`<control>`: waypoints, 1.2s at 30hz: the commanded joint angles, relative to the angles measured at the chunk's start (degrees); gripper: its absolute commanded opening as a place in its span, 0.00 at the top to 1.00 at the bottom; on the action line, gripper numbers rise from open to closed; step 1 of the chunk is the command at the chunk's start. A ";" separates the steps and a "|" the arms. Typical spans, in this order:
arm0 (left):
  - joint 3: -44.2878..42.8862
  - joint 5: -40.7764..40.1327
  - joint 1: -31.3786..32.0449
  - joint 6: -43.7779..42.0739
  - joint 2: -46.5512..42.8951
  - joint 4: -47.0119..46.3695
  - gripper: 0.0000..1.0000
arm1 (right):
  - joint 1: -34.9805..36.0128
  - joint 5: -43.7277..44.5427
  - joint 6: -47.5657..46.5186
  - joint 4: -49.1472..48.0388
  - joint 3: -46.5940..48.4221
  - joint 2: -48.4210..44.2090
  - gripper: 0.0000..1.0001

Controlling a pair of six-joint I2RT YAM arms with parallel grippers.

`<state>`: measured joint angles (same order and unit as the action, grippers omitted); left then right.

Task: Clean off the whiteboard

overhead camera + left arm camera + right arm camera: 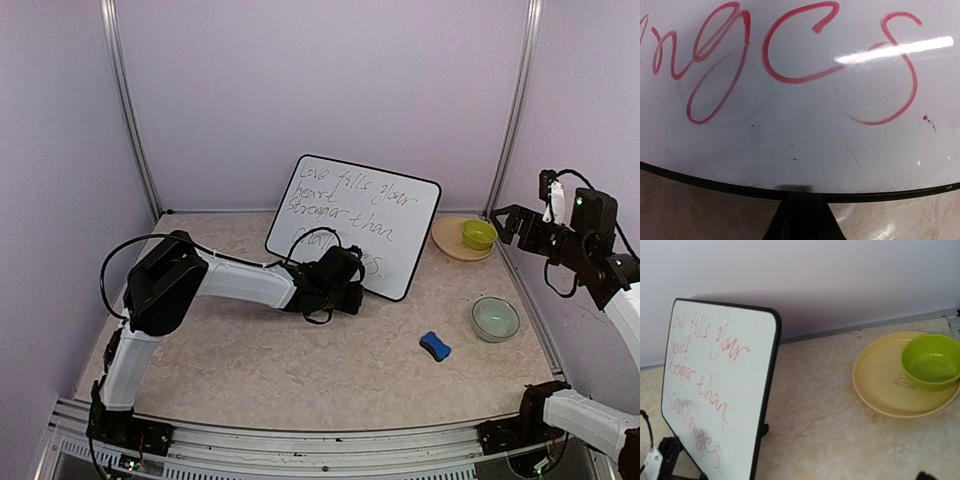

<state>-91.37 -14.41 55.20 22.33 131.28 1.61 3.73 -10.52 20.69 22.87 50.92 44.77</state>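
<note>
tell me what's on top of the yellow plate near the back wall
A green bowl sits on the yellow plate, toward its right side in the right wrist view. The bowl looks empty. It covers the plate beneath it and part of a printed mark there.

The left arm (240,283) and right arm (600,262) have white shells, black joints and looping black cables (103,283).

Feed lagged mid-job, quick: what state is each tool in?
Left tool: closed on the black-framed white whiteboard, at its bottom edge.
Right tool: open, holding nothing.
</note>
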 commanded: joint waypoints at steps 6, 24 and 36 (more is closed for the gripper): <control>1.49 -2.58 0.00 3.62 -1.79 -2.86 0.74 | -0.65 -0.39 0.31 -0.67 -0.76 -0.21 0.00; 14.75 -1.11 -0.24 -2.56 -15.87 -6.33 0.09 | -0.65 -1.06 0.34 -2.11 -2.42 0.78 0.00; 27.64 3.54 -7.93 -4.54 -25.05 -11.85 0.01 | -0.65 -2.76 0.39 -2.71 -3.88 1.24 0.00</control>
<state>-67.16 -13.30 49.71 18.92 110.08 -6.81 3.73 -12.08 20.71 21.39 47.92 46.02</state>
